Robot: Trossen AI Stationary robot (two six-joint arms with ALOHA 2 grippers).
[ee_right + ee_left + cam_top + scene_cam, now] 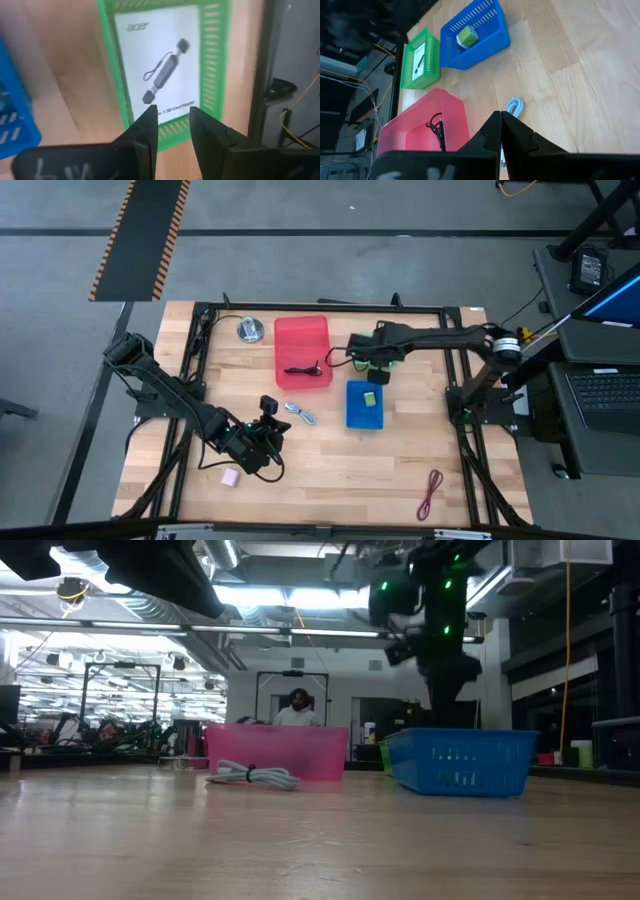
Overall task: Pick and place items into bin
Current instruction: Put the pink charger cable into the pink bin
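Observation:
A white card with a printed black gadget [160, 65] lies flat in the green bin [215, 65]; my right gripper [173, 122] hangs open above its near end, nothing between the fingers [378, 368]. The blue bin [364, 406] holds a small green-white piece [467, 36]. A black cord [302, 369] lies in the red bin [302, 340]. My left gripper [500, 120] is shut and empty, raised near a silvery-blue cable [300, 414] that lies on the table. A pink cube [230, 477] and a dark red cord [432, 493] rest near the front edge.
A round silver disc [250, 330] sits left of the red bin. A black frame [200, 380] runs around the tabletop. Bare wood lies between the blue bin and the dark red cord. A person [298, 708] stands far behind the table.

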